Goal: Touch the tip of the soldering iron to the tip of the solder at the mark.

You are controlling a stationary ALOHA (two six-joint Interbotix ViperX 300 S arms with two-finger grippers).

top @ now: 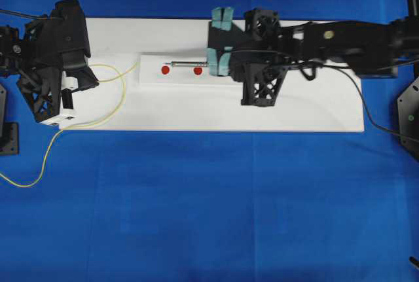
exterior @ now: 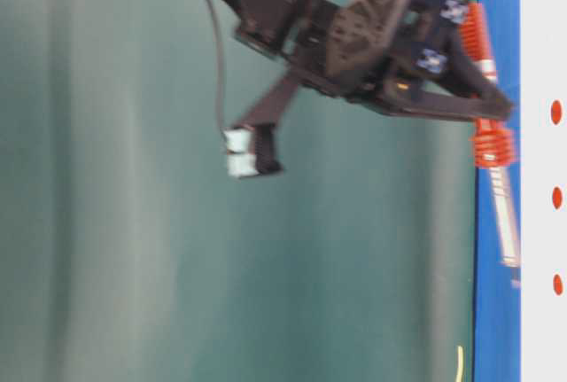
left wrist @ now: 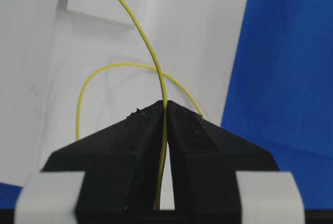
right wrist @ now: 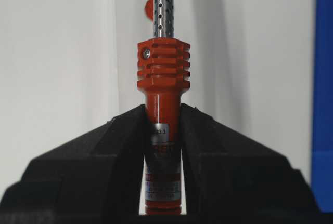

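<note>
Solder pinched between the pressed-together fingers of the left pincer, free end arcing up toward the upper left of the left wrist frame, over the white board. Same wire seen from overhead at left of frame, looping across the board's left end and trailing down onto the blue desk at lower left. Soldering iron clamped by its red-orange body in the right pincer, silver shaft running straight up the right wrist frame toward a red mark peeping out beside it. Overhead: shaft lying across the raised white block at centre, tip close above the left red mark, second red mark further right under the shaft. Step in hand, by the look of it: both tools gripped, iron about in place, solder tip well apart from the marks, over at left. Next move likely calls for carrying the solder rightward and steering that springy, curved end down onto the mark at the iron's tip, a fine aim with a wire that bends. Around: teal finger pads at upper centre on the right pincer, black cord trailing off at right. Loose solder loop on the board apt to drag; nothing else seen between wire and block.
</note>
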